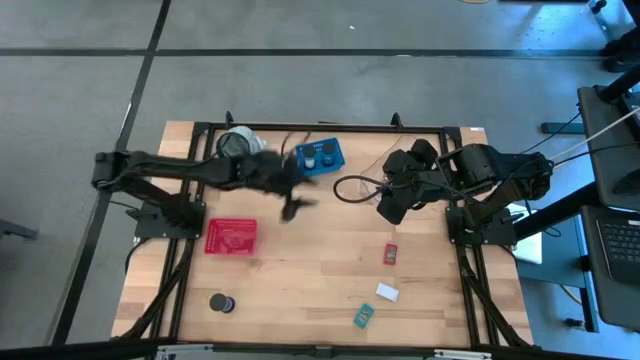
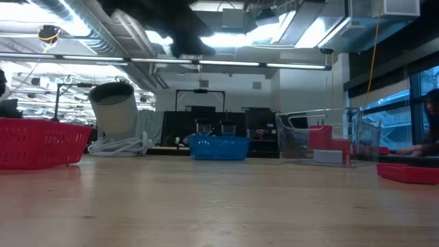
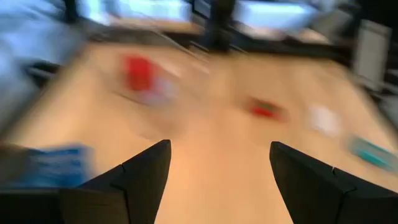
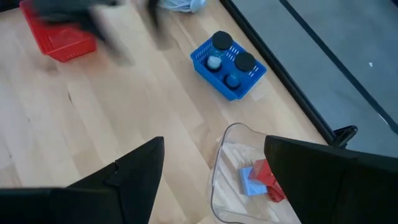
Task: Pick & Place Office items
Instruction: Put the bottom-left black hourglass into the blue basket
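1. We see the left tool (image 1: pixel 290 207) hanging above the middle of the pale wooden bench (image 1: pixel 320 290), between the blue plastic basket (image 1: pixel 320 158) and the red mesh tray (image 1: pixel 231 237). In its own wrist view the two dark fingers (image 3: pixel 146 174) stand well apart with bare bench between them, so it holds nothing and touches nothing.
2. We judge that this spot over open bench suits a tool between loads, free to reach for the next piece.
3. The right tool (image 1: pixel 390 210) waits near the right rear of the bench, over the clear plastic tub (image 4: pixel 239 177). Its jaws are also spread wide and empty.
4. We find the sorted pieces grouped by kind: black round spools (image 4: pixel 222 41) sit in the blue basket, while a red cube (image 4: pixel 267 177) and a light-blue block (image 4: pixel 250 182) lie in the clear tub.
5. Still loose on the bench are a black spool (image 1: pixel 220 302) near the front left, and towards the front right a small red block (image 1: pixel 390 253), a flat white block (image 1: pixel 387 292) and a teal block (image 1: pixel 363 316), all well apart from both tools.
6. The loose pieces lie flat and separate, which we think leaves room for fingers on either side.
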Tool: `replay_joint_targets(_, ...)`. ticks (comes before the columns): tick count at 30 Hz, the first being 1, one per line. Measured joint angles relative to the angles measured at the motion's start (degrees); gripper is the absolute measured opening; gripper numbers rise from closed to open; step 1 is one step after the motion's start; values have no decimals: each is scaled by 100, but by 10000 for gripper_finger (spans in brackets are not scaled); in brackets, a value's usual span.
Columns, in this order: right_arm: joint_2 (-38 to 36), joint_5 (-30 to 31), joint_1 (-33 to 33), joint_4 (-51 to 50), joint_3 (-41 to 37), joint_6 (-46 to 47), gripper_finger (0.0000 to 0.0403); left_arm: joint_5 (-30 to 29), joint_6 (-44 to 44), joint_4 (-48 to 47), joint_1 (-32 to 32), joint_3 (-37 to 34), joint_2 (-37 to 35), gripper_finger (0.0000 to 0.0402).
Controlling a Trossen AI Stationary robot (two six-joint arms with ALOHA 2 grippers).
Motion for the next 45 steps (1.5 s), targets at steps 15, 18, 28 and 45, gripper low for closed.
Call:
replay_joint_targets(15,-2,940,74,2,0,261,281,-110,-3462,-3200,-3267,-2,-830,271)
replay_joint_targets(18,-2,689,74,2,0,258,281,311,-4319,-3407,-3695,-2,-830,271)
replay_joint_targets(28,-2,809,84,4,0,402,281,106,-6826,-4513,-5211,-2,-830,267)
replay_joint_targets(45,-2,1746,400,26,-2,2045,265,-1458,-9436,-5095,-5825,-2,-828,266)
